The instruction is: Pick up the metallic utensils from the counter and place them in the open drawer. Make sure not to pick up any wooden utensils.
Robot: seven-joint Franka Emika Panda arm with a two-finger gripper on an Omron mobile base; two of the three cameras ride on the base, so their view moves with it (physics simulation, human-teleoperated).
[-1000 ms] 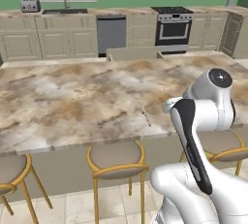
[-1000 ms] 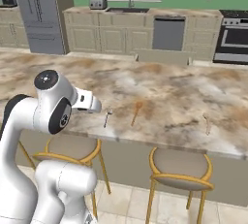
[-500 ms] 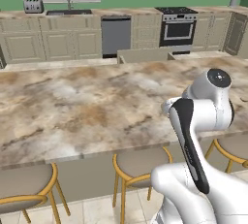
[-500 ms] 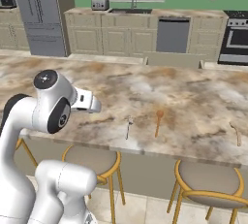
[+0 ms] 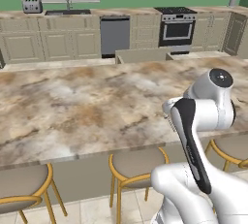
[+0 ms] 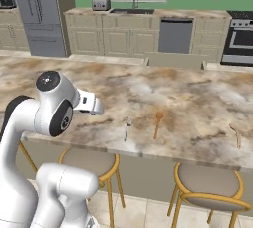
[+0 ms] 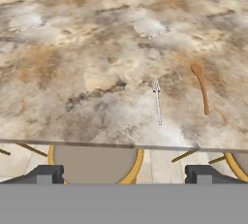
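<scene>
Green-walled kitchen, marbled island counter (image 7: 72, 72). The gripper (image 7: 124, 173), jaws wide and empty, hovers off the near edge; the silvery fork (image 7: 157, 103) lies ahead, the wooden spoon (image 7: 201, 87) near it, so a drifting reach could grab wood

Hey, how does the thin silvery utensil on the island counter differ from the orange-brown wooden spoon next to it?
Colour: the silvery utensil is pale grey, almost blending into the marbled stone, while the wooden spoon is orange-brown and stands out. Build: the silvery utensil is thinner, with a small forked-looking head; the wooden spoon has a round head and a thicker handle. Pose: the silvery utensil lies straight, the wooden spoon slightly angled. Both lie flat on the counter near its front edge, apart, heads pointing away.
</scene>
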